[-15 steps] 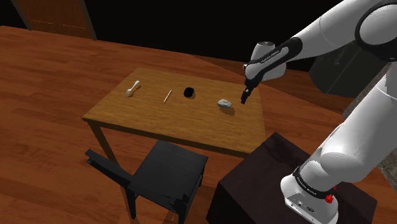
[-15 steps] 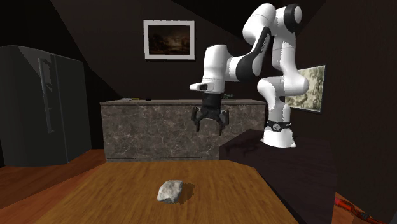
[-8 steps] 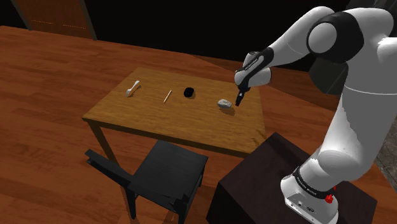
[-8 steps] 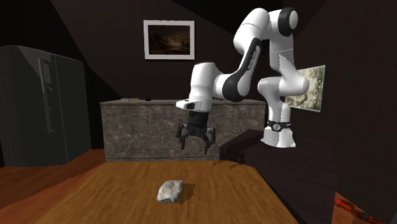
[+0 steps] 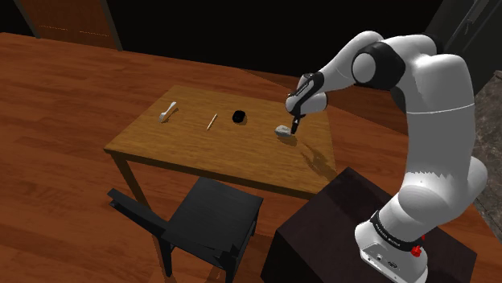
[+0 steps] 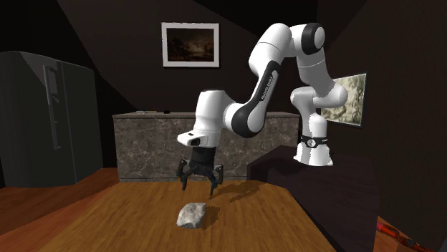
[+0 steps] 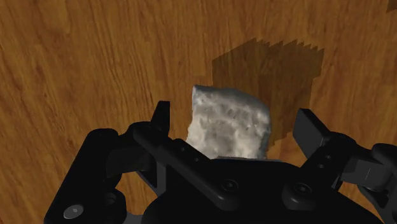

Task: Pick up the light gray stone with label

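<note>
Grey stone [image 7: 229,121], near edge hidden behind wide-open, empty hand [image 6: 200,182], wooden worktop [image 5: 193,153], black chair [image 5: 213,215] at worktop's six o'clock.

Dim rm, dark walls. Shoulder view: reddish wood floor [image 5: 48,88] all round; brown door [image 5: 76,20] at 10 o'clock, black area beside it along the top. Wood desk [image 5: 201,149] at centre w/ thin legs; black chair [image 5: 213,215] just at its 6 o'clock, seat partly under the edge. Second ext. view: grey marbled counter [image 6: 150,150] across the middle, behind the desk; tall dark unit [image 6: 49,122] w/ two handles at 9 o'clock; framed pic [image 6: 190,44] on the wall at 12; another pic [image 6: 354,100] at 3.
</note>
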